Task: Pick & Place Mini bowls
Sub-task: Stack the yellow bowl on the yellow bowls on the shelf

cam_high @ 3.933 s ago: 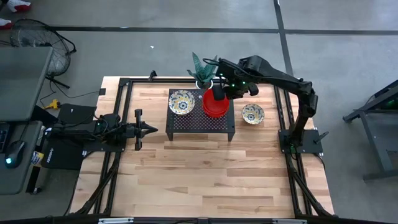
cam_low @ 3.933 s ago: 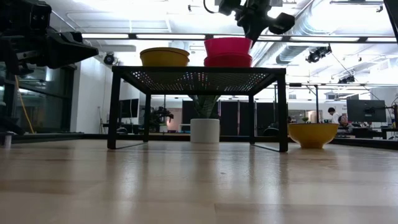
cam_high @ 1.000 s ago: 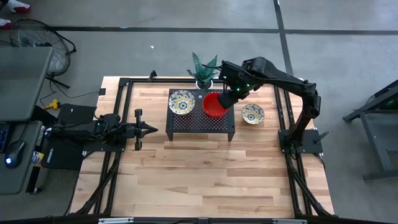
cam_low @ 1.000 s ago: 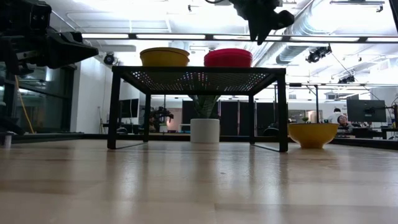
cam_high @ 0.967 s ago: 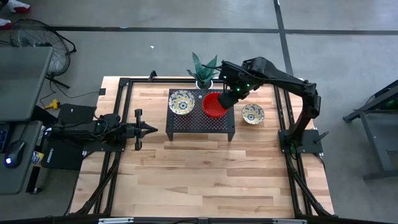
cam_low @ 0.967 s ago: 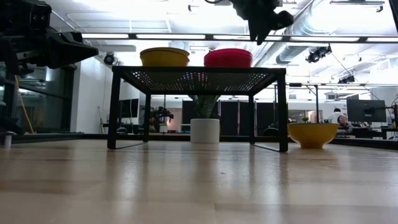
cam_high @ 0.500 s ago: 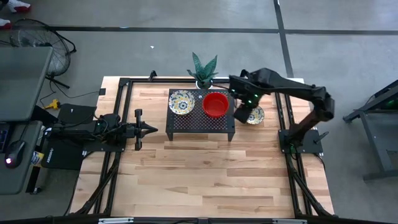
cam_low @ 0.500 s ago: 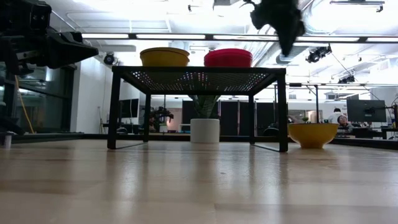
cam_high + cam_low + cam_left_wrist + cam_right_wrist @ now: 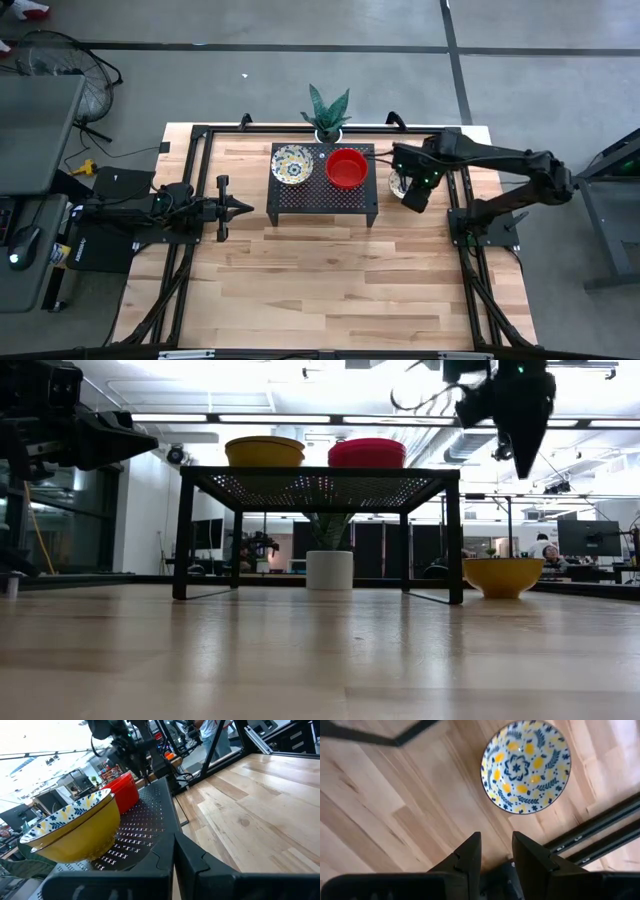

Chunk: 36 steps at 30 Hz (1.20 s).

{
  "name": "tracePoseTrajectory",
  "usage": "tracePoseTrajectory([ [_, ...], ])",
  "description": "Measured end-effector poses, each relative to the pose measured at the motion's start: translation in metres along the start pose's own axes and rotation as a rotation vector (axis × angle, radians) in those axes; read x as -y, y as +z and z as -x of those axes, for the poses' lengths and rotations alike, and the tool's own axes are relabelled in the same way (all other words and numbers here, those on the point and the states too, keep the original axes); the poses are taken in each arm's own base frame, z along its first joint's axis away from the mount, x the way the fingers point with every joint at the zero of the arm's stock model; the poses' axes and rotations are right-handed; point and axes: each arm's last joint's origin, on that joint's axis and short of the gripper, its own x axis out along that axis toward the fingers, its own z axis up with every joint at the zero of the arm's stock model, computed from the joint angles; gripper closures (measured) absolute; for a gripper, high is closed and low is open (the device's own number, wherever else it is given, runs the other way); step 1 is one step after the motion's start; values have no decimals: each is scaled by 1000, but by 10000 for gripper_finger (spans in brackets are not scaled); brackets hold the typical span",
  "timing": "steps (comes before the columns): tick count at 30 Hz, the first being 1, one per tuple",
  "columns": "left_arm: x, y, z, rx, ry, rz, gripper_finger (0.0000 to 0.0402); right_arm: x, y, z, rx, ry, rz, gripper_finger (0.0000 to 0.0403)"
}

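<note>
1. High view: right gripper [image 9: 415,195] has swung off the black mesh stand [image 9: 322,195] and now hangs over the tabletop by the patterned bowl [image 9: 398,184] right of the stand. Red bowls [image 9: 347,168] sit nested on the stand, next to a second patterned bowl [image 9: 292,164]. The red one it carried seconds ago is now dropped there, so that placement looks done.
2. Low view: right gripper [image 9: 522,440] is up high, above the floor-level patterned bowl [image 9: 503,576], carrying nothing.
3. Right wrist view: jaws parted, nothing between them, patterned bowl [image 9: 526,767] just ahead on the wood. Likely next pick.
4. Left wrist view: left gripper [image 9: 175,851] fully closed, empty, parked beside the stand; yellow patterned bowl [image 9: 75,830] and red stack [image 9: 121,792] on the mesh.
</note>
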Motion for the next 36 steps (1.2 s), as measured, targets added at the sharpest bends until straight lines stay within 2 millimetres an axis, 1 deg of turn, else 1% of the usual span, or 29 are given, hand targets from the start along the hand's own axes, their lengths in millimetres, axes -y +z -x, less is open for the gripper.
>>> tracePoseTrajectory([
  [3,0,0,0,0,0,0,401,-1,0,-16,-2,6,29,304],
  [11,0,0,0,1,0,0,401,-6,5,-46,55,58,82,304],
  [15,0,0,0,0,0,0,401,-8,6,-58,75,93,159,304],
  [18,0,0,0,0,0,0,401,-10,6,-67,88,119,247,304],
  [20,0,0,0,0,0,0,401,-10,5,-72,97,130,312,304],
  [23,0,0,0,0,0,0,401,-11,4,-78,101,129,360,304],
  [29,0,0,0,0,0,0,401,-8,3,-83,107,54,381,304],
  [36,0,0,0,0,0,0,401,-4,8,-90,71,51,367,304],
])
